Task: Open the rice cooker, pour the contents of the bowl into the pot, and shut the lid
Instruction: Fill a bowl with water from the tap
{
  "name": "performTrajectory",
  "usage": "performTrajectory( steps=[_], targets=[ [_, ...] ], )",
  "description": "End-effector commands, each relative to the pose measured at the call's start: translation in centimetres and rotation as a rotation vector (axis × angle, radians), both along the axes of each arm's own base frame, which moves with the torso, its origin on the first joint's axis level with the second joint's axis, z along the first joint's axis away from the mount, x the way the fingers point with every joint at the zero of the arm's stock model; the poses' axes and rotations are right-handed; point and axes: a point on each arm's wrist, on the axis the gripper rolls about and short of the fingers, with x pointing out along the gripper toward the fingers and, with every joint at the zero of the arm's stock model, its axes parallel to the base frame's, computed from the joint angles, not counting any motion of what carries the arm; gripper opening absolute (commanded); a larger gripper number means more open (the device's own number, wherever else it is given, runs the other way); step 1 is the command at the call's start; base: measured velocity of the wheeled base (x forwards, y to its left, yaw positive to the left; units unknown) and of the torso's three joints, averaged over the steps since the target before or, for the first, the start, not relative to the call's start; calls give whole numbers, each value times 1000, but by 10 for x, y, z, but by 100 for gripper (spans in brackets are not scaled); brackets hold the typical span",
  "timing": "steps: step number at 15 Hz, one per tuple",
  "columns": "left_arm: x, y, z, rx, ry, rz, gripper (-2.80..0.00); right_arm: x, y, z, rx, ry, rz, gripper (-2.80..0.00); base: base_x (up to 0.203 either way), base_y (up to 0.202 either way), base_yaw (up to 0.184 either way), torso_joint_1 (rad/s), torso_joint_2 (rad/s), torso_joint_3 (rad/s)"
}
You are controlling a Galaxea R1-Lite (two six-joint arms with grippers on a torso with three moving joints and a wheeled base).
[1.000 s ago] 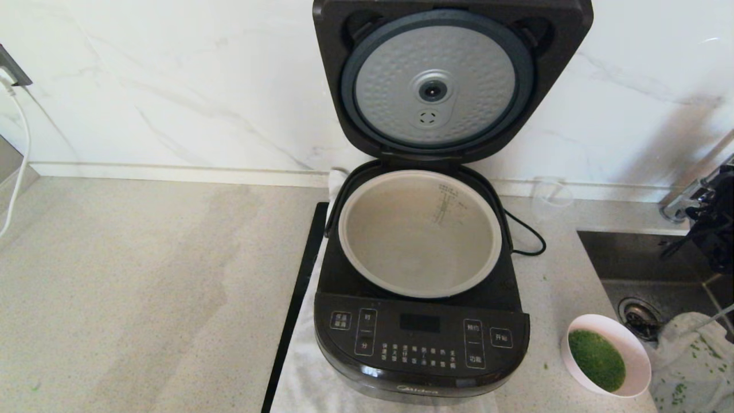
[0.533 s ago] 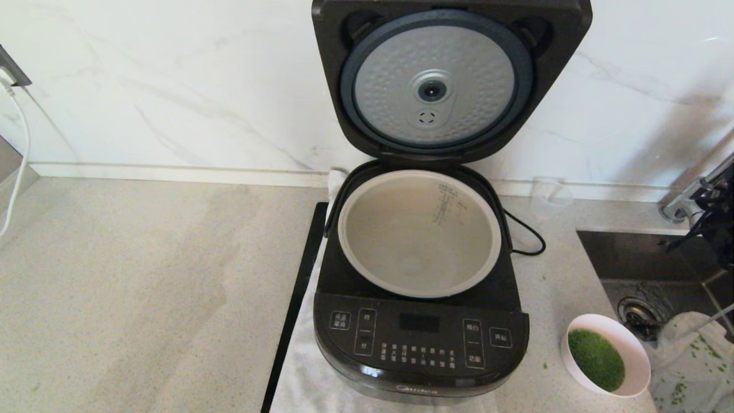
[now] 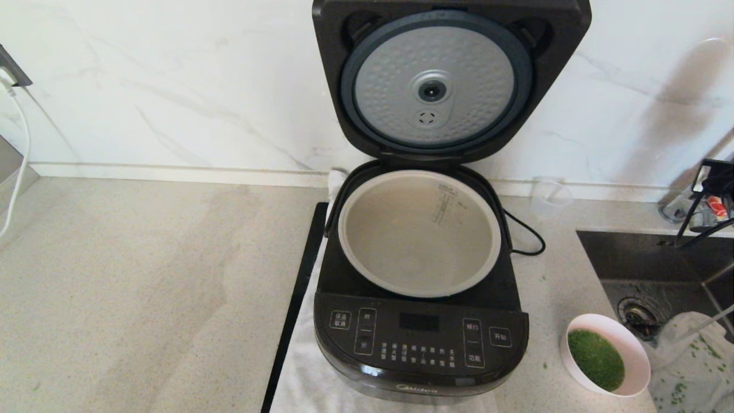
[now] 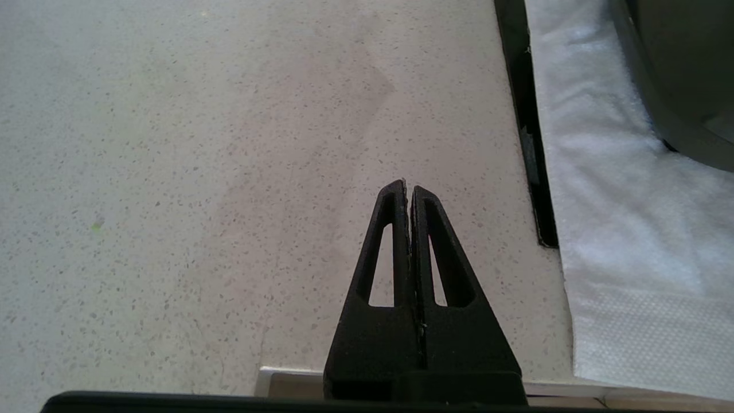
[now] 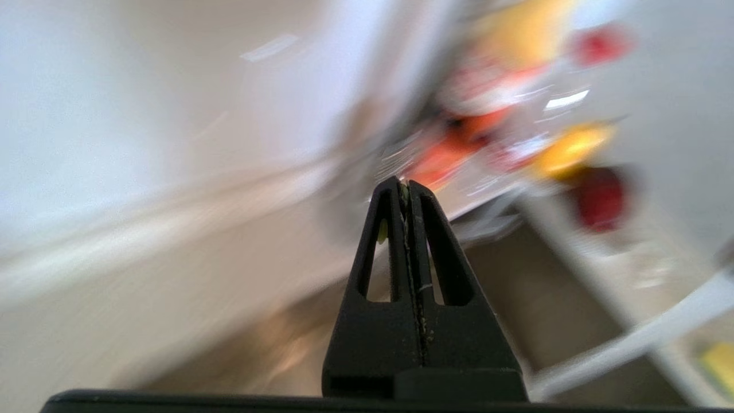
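The black rice cooker (image 3: 421, 338) stands on the counter with its lid (image 3: 436, 80) raised upright against the wall, dimpled silver plate facing me. The grey-beige pot (image 3: 418, 232) inside looks empty. The white bowl (image 3: 609, 354) sits right of the cooker by the sink, holding chopped green bits (image 3: 596, 359). My right gripper (image 5: 404, 182) is shut, with small green specks stuck between its fingers; its arm (image 3: 712, 186) shows only at the far right edge over the sink. My left gripper (image 4: 408, 186) is shut and empty over bare counter, left of the cooker.
A white cloth (image 4: 619, 201) lies under the cooker, a black strip (image 3: 295, 304) along its left side. A clear cup (image 3: 550, 198) stands behind right. The sink (image 3: 648, 258) and a green-flecked cloth (image 3: 688, 367) lie at the right; a cord (image 3: 524, 235) loops beside the cooker.
The right arm has drawn back toward the right edge of the head view, so less of it shows. Cooker, lid and bowl have not moved.
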Motion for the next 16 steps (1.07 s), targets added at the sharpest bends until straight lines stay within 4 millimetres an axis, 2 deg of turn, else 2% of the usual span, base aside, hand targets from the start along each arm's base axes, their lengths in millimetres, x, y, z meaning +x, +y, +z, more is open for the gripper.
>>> performTrajectory(
  steps=[1,3,5,7,9,11,14,16],
  targets=[
    [0,0,0,0,0,0,-280,-59,41,24,114,225,228,-280,0,0,0,0,0,0],
    [0,0,0,0,-1,0,-280,-100,63,19,288,441,485,-280,0,0,0,0,0,0],
    [0,0,0,0,-1,0,-280,-137,77,11,455,618,621,-280,0,0,0,0,0,0],
    [0,0,0,0,-1,0,-280,-164,86,-4,562,750,655,-280,0,0,0,0,0,0],
    [0,0,0,0,-1,0,-280,-183,91,-27,616,839,650,-280,0,0,0,0,0,0],
    [0,0,0,0,0,0,-280,-209,99,-45,625,892,660,-280,0,0,0,0,0,0],
    [0,0,0,0,-1,0,-280,-247,109,-59,624,961,677,-280,0,0,0,0,0,0],
    [0,0,0,0,-1,0,-280,-264,112,-75,646,1009,678,-280,0,0,0,0,0,0]
  ],
)
